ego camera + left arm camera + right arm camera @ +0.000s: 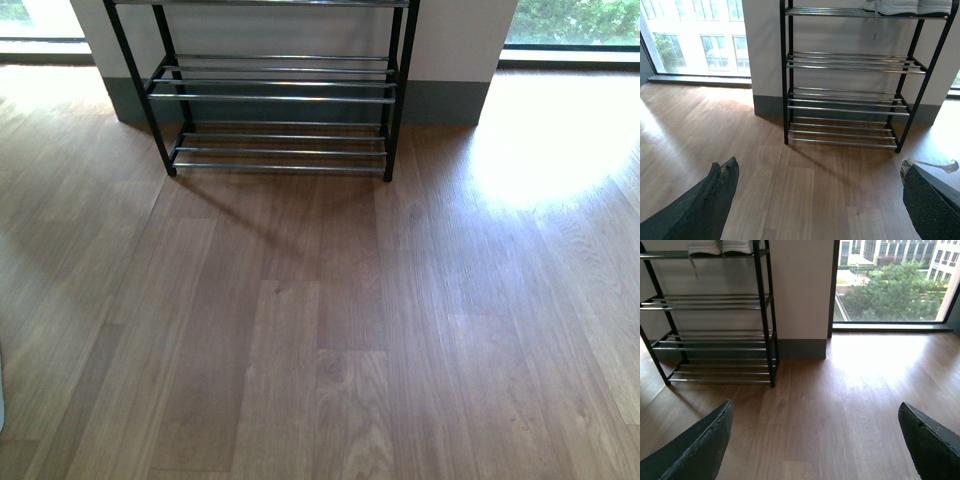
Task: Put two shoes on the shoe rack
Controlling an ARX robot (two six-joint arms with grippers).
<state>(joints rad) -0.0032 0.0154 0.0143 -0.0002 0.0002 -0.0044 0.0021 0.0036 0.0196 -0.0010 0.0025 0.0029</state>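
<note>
The shoe rack (275, 97) stands against the wall, a black frame with tiers of silver bars; the front view shows only its lower tiers. The two shoes (910, 6) are on the floor at the left, and only a pale bit of them shows at the picture's edge. The right wrist view shows other, white things (720, 246) on the rack (710, 302). My left gripper (817, 167) is open over bare floor, well short of the rack (850, 65). My right gripper (816, 409) is open too, with nothing between its fingers. Neither arm shows in the front view.
Wooden floor (320, 330) stretches from me to the rack. A pale wall with grey skirting (440, 100) stands behind it, with windows (890, 285) on both sides. Bright sunlight falls on the floor (550, 140) at the right.
</note>
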